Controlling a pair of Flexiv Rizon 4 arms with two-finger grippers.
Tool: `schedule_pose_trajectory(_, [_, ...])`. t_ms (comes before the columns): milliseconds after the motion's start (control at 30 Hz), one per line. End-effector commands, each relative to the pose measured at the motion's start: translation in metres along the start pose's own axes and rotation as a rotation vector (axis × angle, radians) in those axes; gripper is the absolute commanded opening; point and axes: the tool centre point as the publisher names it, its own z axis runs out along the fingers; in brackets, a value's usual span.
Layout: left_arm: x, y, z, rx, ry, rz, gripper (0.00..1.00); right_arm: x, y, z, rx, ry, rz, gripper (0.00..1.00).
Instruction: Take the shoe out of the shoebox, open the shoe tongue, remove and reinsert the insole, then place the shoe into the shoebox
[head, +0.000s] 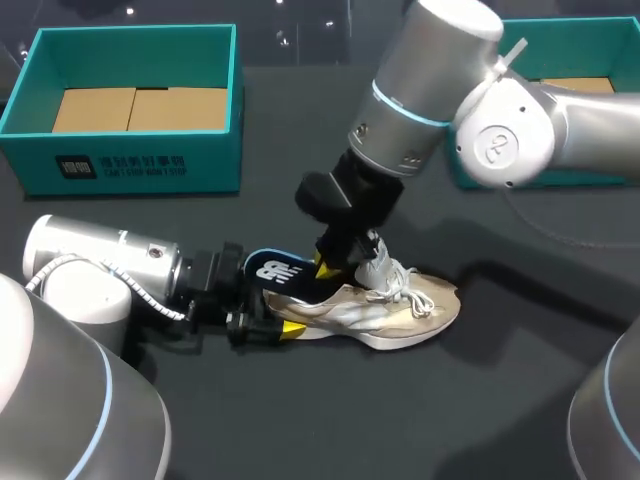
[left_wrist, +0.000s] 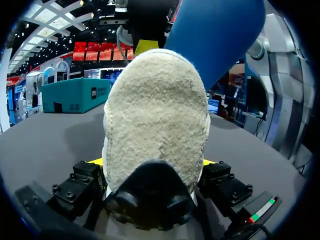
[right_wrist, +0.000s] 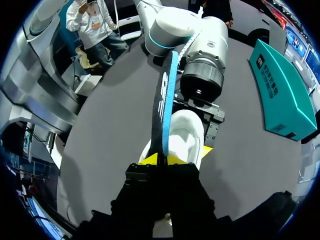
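On the dark tabletop (head: 300, 420), the open teal shoebox (head: 40, 160) stands well apart from both pincers, ahead of the left pincer (left_wrist: 154, 161) and off to one side. The pale shoe (head: 380, 315) rests on its sole outside the box, its heel clamped between the left pincer's fingers. The right pincer (right_wrist: 161, 159), just above the shoe's opening, pinches the blue insole (head: 268, 270), which juts ahead over the heel.

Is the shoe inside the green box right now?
No, the shoe lies on the dark table, out in front of the teal shoebox, which has only its cardboard bottom showing.
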Motion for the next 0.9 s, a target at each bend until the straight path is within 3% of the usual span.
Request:
schedule_pose_trajectory(33, [0.002,0.003,-0.001,0.0,-0.003,0.0,0.0,-0.009,0.01,0.003,0.047,0.044,0.023,0.05])
schedule_pose_trajectory(100, [0.002,0.003,-0.001,0.0,-0.003,0.0,0.0,-0.011,0.012,0.004,0.046,0.061,0.037,0.18])
schedule_pose_trajectory(167, [0.002,0.003,-0.001,0.0,-0.003,0.0,0.0,-0.012,0.011,0.005,0.04,0.075,0.059,0.4])
schedule_pose_trajectory(233, [0.002,0.003,-0.001,0.0,-0.003,0.0,0.0,-0.012,0.008,0.005,0.019,0.088,0.089,0.47])
schedule_pose_trajectory(433, [0.002,0.003,-0.001,0.0,-0.003,0.0,0.0,-0.012,-0.005,-0.002,-0.094,0.14,0.166,0.48])
schedule_pose_trajectory(667, [0.002,0.003,-0.001,0.0,-0.003,0.0,0.0,-0.011,-0.002,-0.006,-0.107,0.172,0.267,0.49])
schedule_pose_trajectory(700, [0.002,0.003,-0.001,0.0,-0.003,0.0,0.0,-0.011,-0.002,-0.006,-0.111,0.173,0.278,0.61])
schedule_pose_trajectory(733, [0.002,0.003,-0.001,0.0,-0.003,0.0,0.0,-0.011,-0.002,-0.006,-0.109,0.175,0.29,0.65])
schedule_pose_trajectory(900, [0.002,0.003,-0.001,0.0,-0.003,0.0,0.0,-0.01,0.001,-0.006,-0.11,0.181,0.339,0.51])
